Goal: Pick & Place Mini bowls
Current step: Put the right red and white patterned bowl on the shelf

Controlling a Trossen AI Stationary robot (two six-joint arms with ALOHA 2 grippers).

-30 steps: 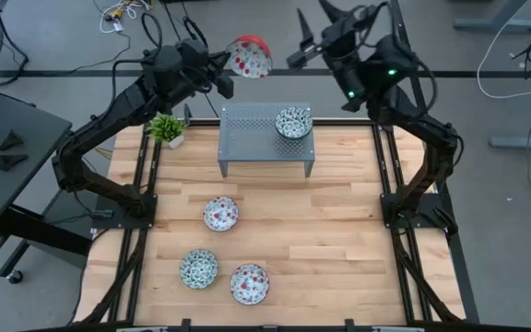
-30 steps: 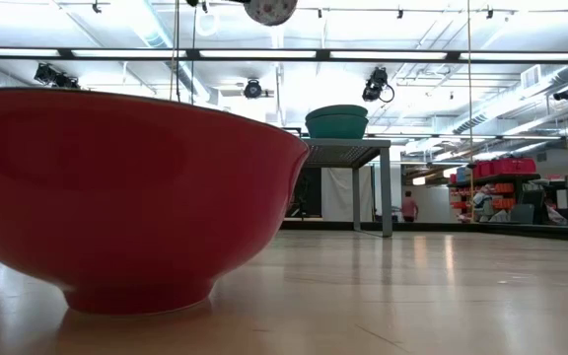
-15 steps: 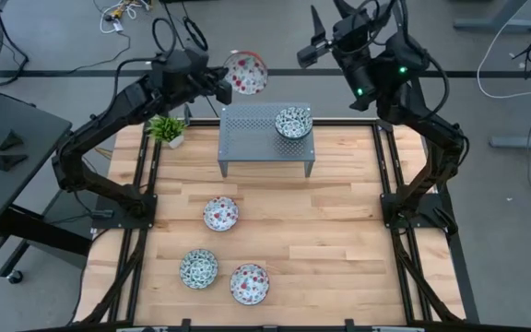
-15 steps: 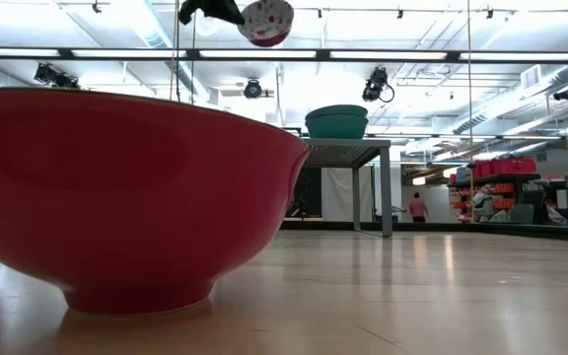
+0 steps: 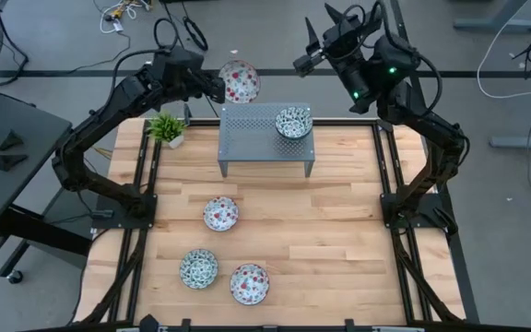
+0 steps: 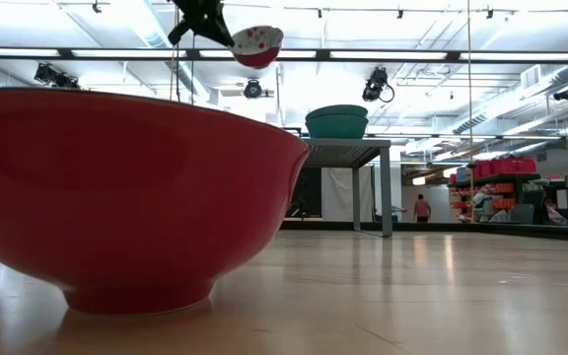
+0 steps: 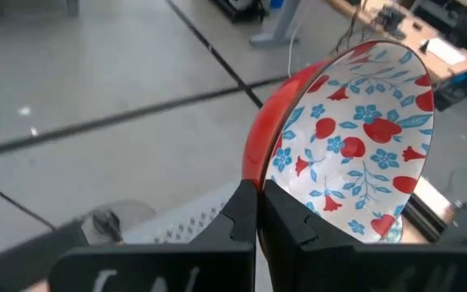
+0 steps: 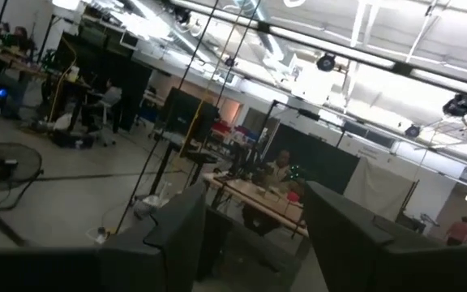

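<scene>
Above the desk's far edge: left pincer (image 5: 212, 85) clenched on the rim of a red bowl (image 5: 240, 81), held in the air just beyond the stand (image 5: 264, 138)
Held bowl: red outside, white inside with red and blue flowers; left wrist view shows the fingers (image 7: 242, 219) pinching its rim (image 7: 355, 146); low view shows it high up, tilted (image 6: 257, 44)
Right pincer (image 5: 313, 46): released, jaws wide apart, raised beyond the far right corner of the desk (image 5: 339, 231), nothing between the fingers (image 8: 177, 227)
Stand: grey perforated metal, at the far middle of the desk
Green bowl (image 5: 293, 122): on the stand's right end; seen in the low view as teal (image 6: 336, 121)
Pink bowl, middle (image 5: 220, 214): on the desk, in front of the stand
Near bowls: a green one (image 5: 197, 268) and a pink one (image 5: 249, 283), side by side near the front edge
Plant (image 5: 167, 128): small, potted, left of the stand
Low view foreground: a big red bowl side (image 6: 126, 197) fills the left half
Writing: none readable
</scene>
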